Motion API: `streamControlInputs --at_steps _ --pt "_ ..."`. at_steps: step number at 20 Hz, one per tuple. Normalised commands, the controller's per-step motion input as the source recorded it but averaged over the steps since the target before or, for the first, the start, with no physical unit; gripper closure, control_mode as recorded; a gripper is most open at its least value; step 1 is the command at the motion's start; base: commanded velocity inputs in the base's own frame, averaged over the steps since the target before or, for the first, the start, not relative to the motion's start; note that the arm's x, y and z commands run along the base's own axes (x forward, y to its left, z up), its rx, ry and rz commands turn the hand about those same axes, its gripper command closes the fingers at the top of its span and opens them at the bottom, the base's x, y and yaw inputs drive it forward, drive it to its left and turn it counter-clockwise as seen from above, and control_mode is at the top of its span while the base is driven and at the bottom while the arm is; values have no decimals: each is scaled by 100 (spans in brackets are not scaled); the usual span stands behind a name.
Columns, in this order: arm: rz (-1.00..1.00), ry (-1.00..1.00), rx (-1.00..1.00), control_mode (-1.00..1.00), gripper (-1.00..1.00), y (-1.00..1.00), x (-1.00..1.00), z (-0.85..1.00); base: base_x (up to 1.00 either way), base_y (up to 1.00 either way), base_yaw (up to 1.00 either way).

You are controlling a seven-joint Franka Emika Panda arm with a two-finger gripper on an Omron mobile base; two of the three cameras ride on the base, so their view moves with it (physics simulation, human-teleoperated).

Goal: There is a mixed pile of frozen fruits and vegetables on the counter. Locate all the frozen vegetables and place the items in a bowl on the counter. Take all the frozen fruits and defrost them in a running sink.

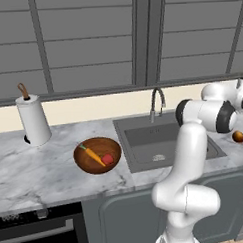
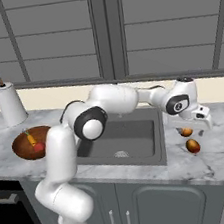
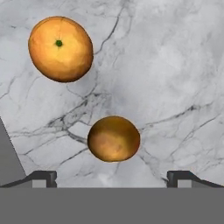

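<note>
The tool hangs wide open, gripping nothing, over two orange-brown balls on the surface right of the sink.

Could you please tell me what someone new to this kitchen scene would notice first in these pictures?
The white arm reaches over the dark sink, its open tool hovering above two orange-brown fruits on the marble counter to the sink's right. On the sink's other side, a wooden bowl already holds the carrot and a small red piece.
</note>
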Motion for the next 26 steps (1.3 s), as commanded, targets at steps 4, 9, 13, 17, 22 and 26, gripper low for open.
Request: streamControlInputs --at_steps 4,9,13,17,22,26 --pt "0 3 0 -100 -100 -20 5 -27 0 0 0" --pt "0 6 0 -100 -100 -4 0 -33 0 0 0" --pt "0 8 0 -100 -100 -1 2 -42 0 0 0" --pt "0 0 3 -100 -100 -6 3 -29 0 0 0" --pt "0 1 3 -100 100 -1 4 -25 0 0 0" --pt "-3 7 2 -100 100 5 -1 -8 0 0 0"
